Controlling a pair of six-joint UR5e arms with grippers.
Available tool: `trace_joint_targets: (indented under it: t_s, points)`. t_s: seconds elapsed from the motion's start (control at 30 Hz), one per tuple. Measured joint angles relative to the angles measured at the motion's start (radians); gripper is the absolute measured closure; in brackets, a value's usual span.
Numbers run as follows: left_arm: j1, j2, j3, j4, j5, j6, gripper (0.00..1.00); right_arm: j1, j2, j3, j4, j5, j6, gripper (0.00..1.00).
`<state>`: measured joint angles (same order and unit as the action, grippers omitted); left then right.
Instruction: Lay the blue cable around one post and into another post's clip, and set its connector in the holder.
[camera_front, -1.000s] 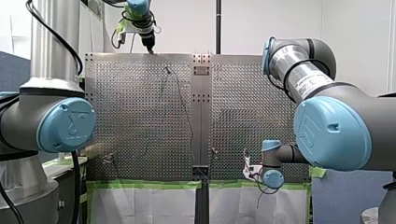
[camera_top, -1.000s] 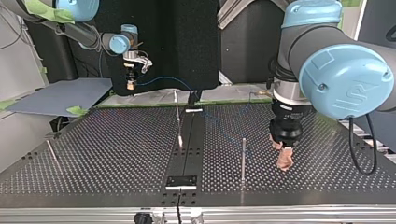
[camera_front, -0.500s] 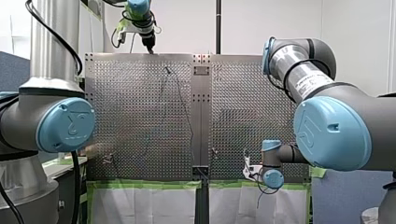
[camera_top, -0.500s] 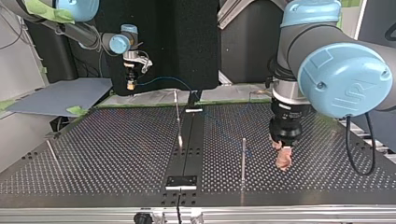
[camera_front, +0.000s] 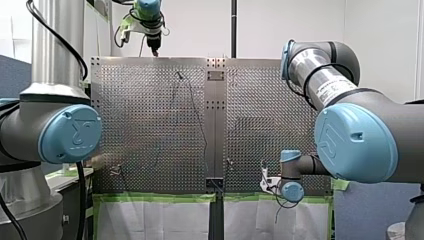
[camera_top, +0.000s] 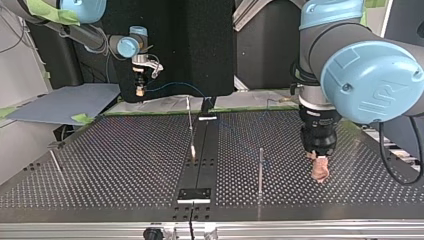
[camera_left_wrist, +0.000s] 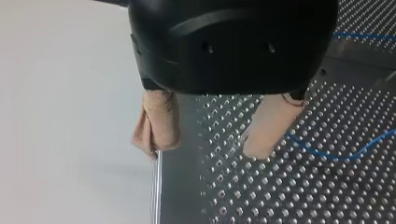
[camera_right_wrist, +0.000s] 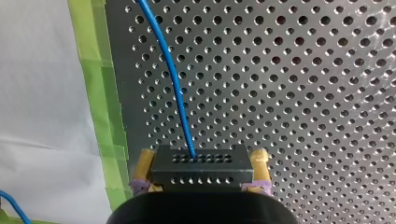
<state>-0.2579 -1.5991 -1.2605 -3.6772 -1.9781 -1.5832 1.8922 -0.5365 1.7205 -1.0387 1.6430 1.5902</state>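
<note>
**Connector gripped at the taped edge, other fingers wide and empty**

Largest first: perforated metal worktop (camera_top: 110, 150), with a dark strip (camera_top: 202, 155) down its middle and green tape (camera_right_wrist: 100, 93) along one edge.

Then my left arm (camera_top: 365, 75), in from the top view's right and down towards the worktop's near part in that view. Under it, my left gripper (camera_left_wrist: 212, 126), black-bodied, close to the worktop's edge. Beige-padded fingers (camera_left_wrist: 156, 123) spread wide, with nothing between them. Tips on the plate or just above it: cannot tell.

My right arm (camera_top: 85, 35), smaller at the top view's left. At its end, my right gripper (camera_right_wrist: 202, 156), raised over the taped edge and near a grey-blue sheet (camera_top: 65, 102). Yellow-padded fingers (camera_right_wrist: 145, 161) pressed against both sides of the black connector (camera_right_wrist: 201, 163), holding it clear of the worktop.

Smaller: a slim upright post (camera_top: 260, 167) between the strip and my left gripper. A second post (camera_top: 189, 117) towards the strip's far end. A third, leaning post (camera_top: 55, 162) at the top view's left. A small black plate (camera_top: 195, 194) on the strip's near end.

Thinnest: the blue cable (camera_right_wrist: 170, 79), out of the connector's upper face and away across the perforated plate. In the top view, an arc from my right gripper towards the strip. In the left wrist view, a slack curve flat on the holes just beside one finger.
</note>
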Motion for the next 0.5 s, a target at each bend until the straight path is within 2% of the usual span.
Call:
trace_joint_targets:
  t_s: [0.5]
  points:
    - [0.0, 0.0, 0.0, 0.0, -0.005, 0.0, 0.0, 0.0, 0.0, 0.0, -0.001, 0.0, 0.0, 1.0]
